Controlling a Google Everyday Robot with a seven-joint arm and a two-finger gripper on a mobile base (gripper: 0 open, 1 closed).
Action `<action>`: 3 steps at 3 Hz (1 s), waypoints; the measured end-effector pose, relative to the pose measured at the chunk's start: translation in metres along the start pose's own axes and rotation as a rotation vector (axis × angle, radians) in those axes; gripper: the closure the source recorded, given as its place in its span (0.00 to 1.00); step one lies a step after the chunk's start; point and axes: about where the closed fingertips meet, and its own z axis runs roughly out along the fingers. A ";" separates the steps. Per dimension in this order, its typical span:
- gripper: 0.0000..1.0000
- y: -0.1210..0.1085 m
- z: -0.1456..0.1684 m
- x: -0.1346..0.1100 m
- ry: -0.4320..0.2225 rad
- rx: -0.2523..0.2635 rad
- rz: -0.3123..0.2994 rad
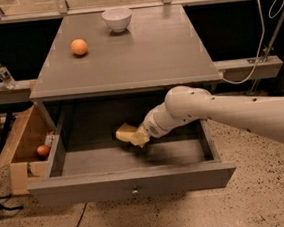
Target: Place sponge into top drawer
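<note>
One white arm [232, 111] reaches in from 3 o'clock and ends over the open top drawer [133, 179]. Its gripper [138, 136] sits above the drawer's middle, just under the front edge of the grey tabletop [142, 60]. The gripper is letting go of the sponge [125, 132], which sticks out toward 9 o'clock. The pale yellow sponge is over the drawer floor, with a dark blurred shadow [149, 157] on the boards at about 5 o'clock from it. The drawer is pulled well out, and a small round knob [135, 190] sits in the centre of its front panel. The drawer's side walls stand apart from the sponge on both sides.

On the tabletop, an orange fruit [79, 46] lies toward 10 o'clock and a white bowl [117, 19] stands at 12 o'clock near the far edge, both well apart from the arm. At 9 o'clock from the drawer, an open cardboard box [21, 139] rests on the speckled floor with a small red round object [43, 150] inside. A small clear bottle [3, 74] stands on a ledge above the box. A pale cable [256, 49] droops at 2 o'clock.
</note>
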 end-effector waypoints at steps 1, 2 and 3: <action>0.34 -0.007 0.013 0.006 -0.018 0.005 0.034; 0.11 -0.011 0.014 0.011 -0.030 0.017 0.054; 0.00 -0.015 0.000 0.015 -0.059 0.038 0.071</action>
